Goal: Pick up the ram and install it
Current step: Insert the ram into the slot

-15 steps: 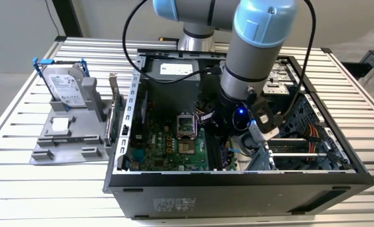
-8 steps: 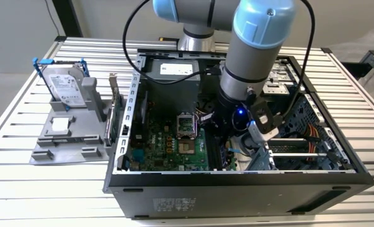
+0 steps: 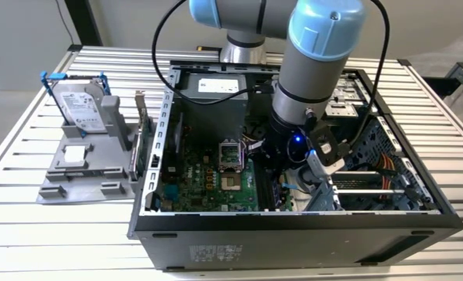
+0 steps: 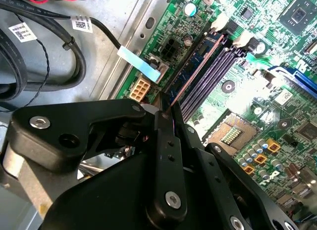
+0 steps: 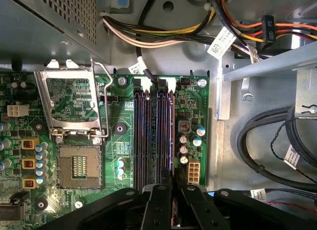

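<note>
Second wrist view first: the black gripper (image 4: 166, 110) is closest to the lens, its fingers clenched on the ram (image 4: 195, 67). The ram stands on its thin edge and runs away from the fingertips toward the white slot latches (image 4: 220, 24). It sits along the outermost memory slot, but I can't tell whether it's pushed all the way down. On one side of it the other purple slots (image 4: 213, 76) lie side by side with nothing in them, so that side is open. The other side is tighter, with a white power connector (image 4: 140, 88) just beside the stick near the board's edge. Bare grey chassis floor and fat black cables (image 4: 29, 47) come after that. Past the slots is the CPU socket (image 4: 233, 133).

Same story in the first wrist view. The gripper (image 5: 173, 188) holds the ram (image 5: 172, 141) edge-on between the vacant slots (image 5: 146, 136) and the white connector (image 5: 192, 169). The CPU socket (image 5: 79, 165), with its metal frame flipped up, is well apart.

In the exterior view, a long wall of the case is nearest. The arm (image 3: 309, 76) reaches straight down into the open computer case between its walls, right of centre. On the exterior view's left, well clear of the case, a silver hard drive (image 3: 83, 108) with blue clips stands in a grey holder (image 3: 75, 175) on the slatted table (image 3: 28, 234).
</note>
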Robot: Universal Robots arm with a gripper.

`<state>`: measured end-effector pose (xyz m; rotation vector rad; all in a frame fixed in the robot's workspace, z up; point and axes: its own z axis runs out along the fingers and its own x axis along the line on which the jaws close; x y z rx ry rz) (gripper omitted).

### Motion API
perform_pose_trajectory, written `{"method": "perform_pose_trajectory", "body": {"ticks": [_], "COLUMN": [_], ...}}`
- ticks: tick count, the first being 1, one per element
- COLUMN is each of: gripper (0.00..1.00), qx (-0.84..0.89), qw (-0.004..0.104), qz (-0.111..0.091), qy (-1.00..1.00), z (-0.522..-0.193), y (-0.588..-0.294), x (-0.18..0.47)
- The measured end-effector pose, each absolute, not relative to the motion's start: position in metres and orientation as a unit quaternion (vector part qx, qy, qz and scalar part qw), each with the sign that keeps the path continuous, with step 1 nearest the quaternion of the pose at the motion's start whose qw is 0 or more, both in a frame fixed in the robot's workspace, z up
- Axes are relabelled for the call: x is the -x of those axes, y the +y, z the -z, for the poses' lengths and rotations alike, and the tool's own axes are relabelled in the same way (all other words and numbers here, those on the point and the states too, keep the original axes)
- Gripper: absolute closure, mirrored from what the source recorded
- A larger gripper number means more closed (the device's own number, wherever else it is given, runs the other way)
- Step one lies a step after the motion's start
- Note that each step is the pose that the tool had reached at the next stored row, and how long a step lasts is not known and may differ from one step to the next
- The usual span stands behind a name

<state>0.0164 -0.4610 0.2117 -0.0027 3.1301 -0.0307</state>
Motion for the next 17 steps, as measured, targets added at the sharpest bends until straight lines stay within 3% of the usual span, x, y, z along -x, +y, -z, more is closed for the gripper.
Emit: {"method": "perform_pose_trajectory", "body": {"ticks": [5,6,17], "gripper": [1.00,0.00,0.00], "qx": [0.001,0.001,0.001], "qw": [0.006,0.006,0.006], "qz": [0.010,0.010,0.010], "qy": [1.000,1.000,1.000], "z": [-0.212,-0.212,-0.228], "y": [-0.461,-0.461,-0.461], "x": [-0.016,-0.016,-0.016]}}
